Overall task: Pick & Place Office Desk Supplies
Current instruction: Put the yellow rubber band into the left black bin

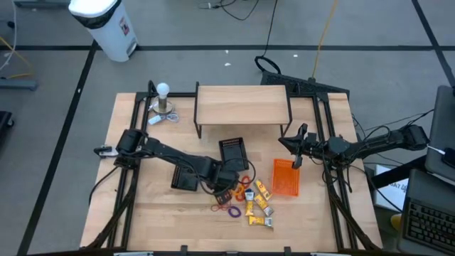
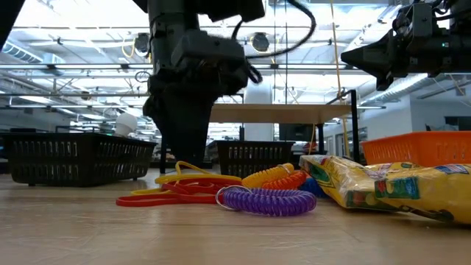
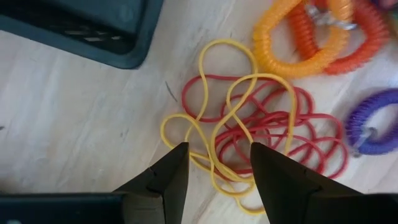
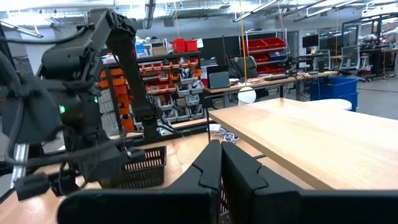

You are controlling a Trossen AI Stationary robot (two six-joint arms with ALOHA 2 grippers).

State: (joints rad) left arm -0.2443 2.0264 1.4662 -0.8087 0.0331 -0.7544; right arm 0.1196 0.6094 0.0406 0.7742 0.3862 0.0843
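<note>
Pale wooden table [image 1: 142,206]: your left gripper [image 3: 214,168], jaws apart, straddles tangled yellow and red rubber bands [image 3: 249,134]; closing may drag the whole tangle. Right gripper [image 4: 221,168], at three o'clock, is closed and empty.

We see tangled yellow and red rubber bands [image 3: 249,134] lying flat on the tabletop [image 3: 74,124] (coiled orange and purple rings [image 3: 311,34] beside them), yellow packets [image 1: 257,206] nearby.
</note>
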